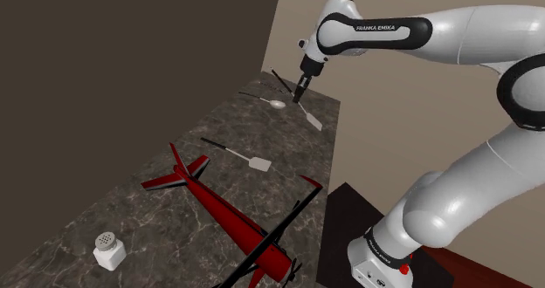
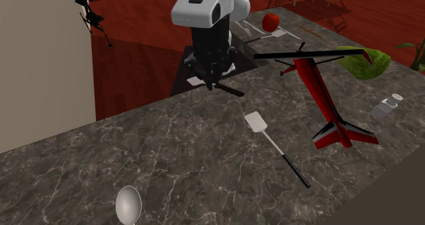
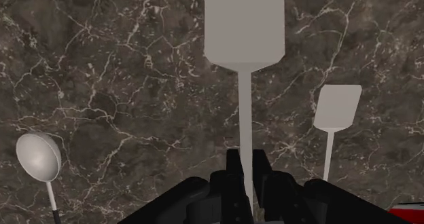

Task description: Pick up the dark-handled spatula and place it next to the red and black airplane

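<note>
**A:** At the shoulder view's left, a small white shaker with a holed top [image 1: 108, 251] stood upright on the dark veined-stone worktop [image 1: 131, 190]. It was the only container out there, and what was inside could not be seen.

**B:** Next along was the red and black airplane [image 1: 229, 215], lying flat with its tail toward the far end. That was the drop-off mark, and the stone beside it lay bare, so there was room to set something down.

**A:** Just past the tail, a second spatula with a pale square blade and a thin dark handle [image 1: 238, 154] lay flat, with nothing touching it. Further on lay a grey round-bowled spoon [image 1: 276, 104], near the far end.

**B:** And there was the all-black two-finger gripper [image 1: 300, 91]! It was clenched on the dark-handled spatula with the broad pale blade [image 3: 244, 26], fingers [image 3: 233, 163] clasping the thin shaft between them, blade pointing away from the hand.

**A:** A sensible hold, I'd say. With the narrow shaft pinched, the blade could not twist.

**B:** The spatula looked raised off the stone at the worktop's far end, well apart from the airplane. The white arm [image 1: 472, 33] was sharply bent at the elbow to reach it.

**A:** So the pick looked done and the placing was not. The way to the plane ran over the second spatula.
</note>
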{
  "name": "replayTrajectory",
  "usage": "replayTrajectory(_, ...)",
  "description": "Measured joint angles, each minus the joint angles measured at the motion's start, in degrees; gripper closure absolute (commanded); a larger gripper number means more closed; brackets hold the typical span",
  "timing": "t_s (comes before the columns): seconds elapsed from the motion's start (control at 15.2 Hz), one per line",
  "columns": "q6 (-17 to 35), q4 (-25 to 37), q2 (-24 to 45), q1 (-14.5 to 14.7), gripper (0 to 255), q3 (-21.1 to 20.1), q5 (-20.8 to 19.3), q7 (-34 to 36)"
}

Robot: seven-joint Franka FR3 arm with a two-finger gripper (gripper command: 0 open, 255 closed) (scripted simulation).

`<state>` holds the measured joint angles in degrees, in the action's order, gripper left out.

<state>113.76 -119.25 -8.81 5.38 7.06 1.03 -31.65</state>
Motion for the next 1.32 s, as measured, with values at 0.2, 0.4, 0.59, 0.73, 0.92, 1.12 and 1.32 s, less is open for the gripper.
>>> replayTrajectory(0.2,0.44,-7.66,-7.28,0.39,255,-1.05,-0.72,1.84)
replayTrajectory(0.4,2.0,-10.85,-8.92,0.5,255,-1.4,-0.84,2.37)
replayTrajectory(0.59,4.18,-12.73,-8.59,0.55,255,-1.46,-0.8,2.45)
replayTrajectory(0.73,5.63,-13.6,-8.01,0.51,255,-1.33,-0.76,2.25)
replayTrajectory(0.92,8.11,-15.49,-7.4,0.56,255,-1.35,-0.69,2.27)
replayTrajectory(1.12,10.55,-17.03,-6.5,0.59,255,-1.29,-0.58,2.13)
replayTrajectory(1.32,12.94,-18.36,-5.44,0.52,255,-1.07,-0.49,1.75)
